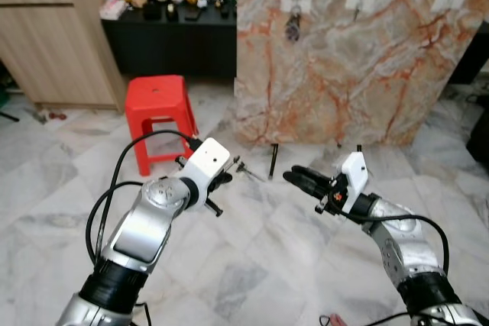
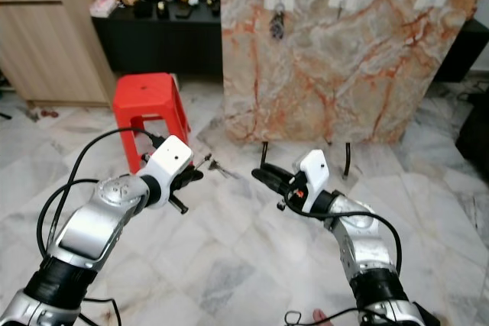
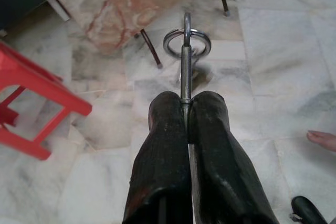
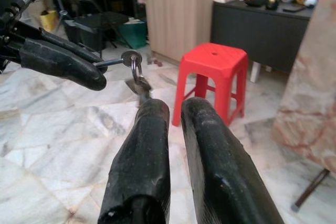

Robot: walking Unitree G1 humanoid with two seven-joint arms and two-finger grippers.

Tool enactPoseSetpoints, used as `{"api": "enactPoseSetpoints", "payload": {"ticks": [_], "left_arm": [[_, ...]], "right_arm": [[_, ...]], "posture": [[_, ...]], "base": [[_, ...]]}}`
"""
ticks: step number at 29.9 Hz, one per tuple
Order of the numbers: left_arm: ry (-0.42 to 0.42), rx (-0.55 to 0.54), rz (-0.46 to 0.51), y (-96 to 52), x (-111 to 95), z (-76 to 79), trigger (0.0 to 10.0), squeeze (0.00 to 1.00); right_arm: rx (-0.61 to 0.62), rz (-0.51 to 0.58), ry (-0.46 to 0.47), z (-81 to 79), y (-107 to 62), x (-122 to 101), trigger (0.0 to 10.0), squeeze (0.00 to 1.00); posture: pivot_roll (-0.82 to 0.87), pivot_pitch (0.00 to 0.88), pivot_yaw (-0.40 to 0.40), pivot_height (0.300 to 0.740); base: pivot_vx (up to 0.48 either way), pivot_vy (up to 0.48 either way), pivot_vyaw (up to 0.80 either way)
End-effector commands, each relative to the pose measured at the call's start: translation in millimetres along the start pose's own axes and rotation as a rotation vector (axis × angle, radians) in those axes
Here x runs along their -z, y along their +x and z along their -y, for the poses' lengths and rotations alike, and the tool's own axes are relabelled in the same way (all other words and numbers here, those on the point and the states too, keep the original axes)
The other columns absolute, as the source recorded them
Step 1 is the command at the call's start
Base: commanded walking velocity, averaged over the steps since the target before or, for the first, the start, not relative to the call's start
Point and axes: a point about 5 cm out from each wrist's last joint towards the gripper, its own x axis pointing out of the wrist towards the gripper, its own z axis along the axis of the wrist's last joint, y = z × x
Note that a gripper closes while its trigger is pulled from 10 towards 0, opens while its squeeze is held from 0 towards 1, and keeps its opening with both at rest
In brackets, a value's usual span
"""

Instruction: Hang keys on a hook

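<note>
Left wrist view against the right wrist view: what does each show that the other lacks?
Left wrist alone: the left gripper head-on, shut on the keys, and a person's toe. Right wrist alone: the right gripper, fingers slightly apart, holding nothing, a wooden cabinet and a black sideboard with figurines. Both: keys, red stool, marble slab.

orange-and-cream marble slab (image 1: pixel 359 59), rust veins, three pale squares near top. plain bright red plastic stool (image 1: pixel 158 116). floor (image 1: pixel 267 265) of white marble tiles, grey veining. light wood-grain cabinet (image 1: pixel 53 36); black low sideboard (image 1: pixel 172 40). silver metal keys (image 3: pixel 186 51) with ring. black fingers on left gripper (image 3: pixel 186 108) and right gripper (image 4: pixel 173 124); silver arms, white wrist housings.
</note>
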Motion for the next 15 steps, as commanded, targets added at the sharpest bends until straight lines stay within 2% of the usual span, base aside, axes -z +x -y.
{"api": "enactPoseSetpoints", "payload": {"ticks": [1, 15], "left_arm": [[0.019, 0.013, 0.029, -2.1, -7.7, 1.9, 10.0, 0.0], [0.031, 0.026, 0.043, -2.4, -7.0, 2.4, 10.0, 0.0]], "right_arm": [[-0.002, -0.019, -0.007, 0.4, 1.1, 0.5, 10.0, 0.0], [-0.01, -0.01, -0.018, -5.5, 4.0, -0.7, 10.0, 0.0]], "posture": [[-0.04, 0.032, -0.059, 0.74], [-0.05, 0.039, -0.041, 0.74]], "base": [[0.0, 0.0, -0.71], [0.0, 0.0, -0.71]]}}
